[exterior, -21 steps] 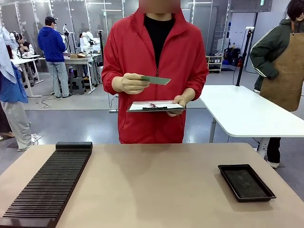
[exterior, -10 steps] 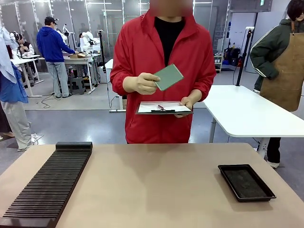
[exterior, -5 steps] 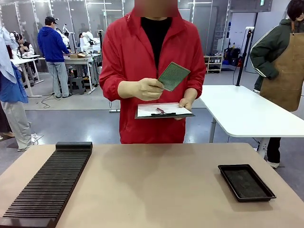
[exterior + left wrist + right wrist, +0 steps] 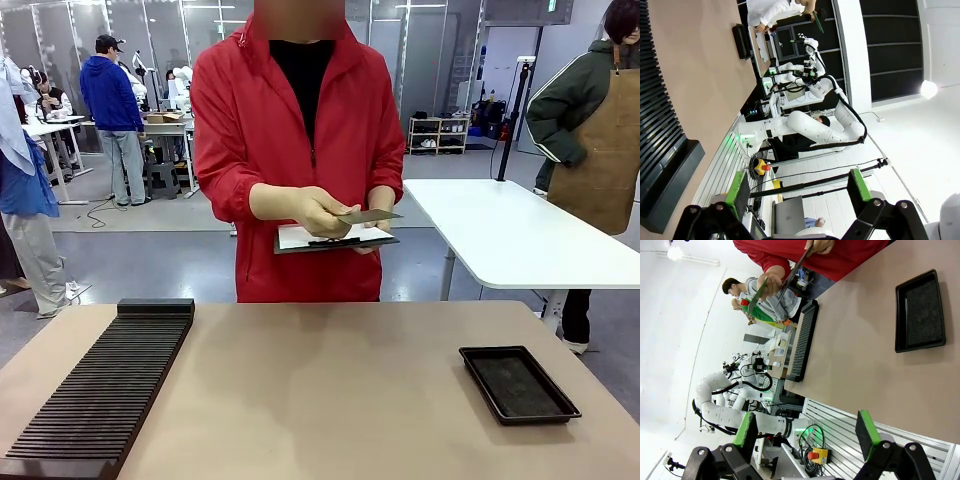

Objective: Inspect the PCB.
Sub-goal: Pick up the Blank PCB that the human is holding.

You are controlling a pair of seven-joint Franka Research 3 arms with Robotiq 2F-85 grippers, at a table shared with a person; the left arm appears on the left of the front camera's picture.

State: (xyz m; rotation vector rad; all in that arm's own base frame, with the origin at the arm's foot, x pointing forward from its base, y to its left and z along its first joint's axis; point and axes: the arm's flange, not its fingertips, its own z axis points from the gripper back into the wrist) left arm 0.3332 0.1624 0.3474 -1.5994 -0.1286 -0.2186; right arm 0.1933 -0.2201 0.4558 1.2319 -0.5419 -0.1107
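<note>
Dial laid on the table (image 4: 330, 400): robot at 6, person at 12.

PCB (image 4: 368, 215) sits off the table, past the 12 o'clock edge, at the person's waist height. One hand (image 4: 318, 212) pinches its near end. The board lies almost flat and edge-on to the front camera, just above the clipboard (image 4: 335, 239). The other hand (image 4: 379, 196) props the clipboard from below. Whether board and paper touch cannot be told. Likely reason for the pose: the board is brought next to the sheet so a finding can be checked or noted against it.

Tray (image 4: 490, 349) waits at about 4 o'clock, a likely drop spot. Slotted rack (image 4: 100, 395) runs along 8 o'clock.

Left gripper (image 4: 798, 189): released, green pads wide apart, nothing between them. Right gripper (image 4: 806, 431): likewise released and empty. Both point away from the work, probably parked while the person does the looking.

Change from half a second ago: the board was then raised to chest height and tilted, with its gridded face towards the camera. It is now lowered and level. The person has also shifted slightly towards 11 o'clock. Tray and rack are unmoved.
</note>
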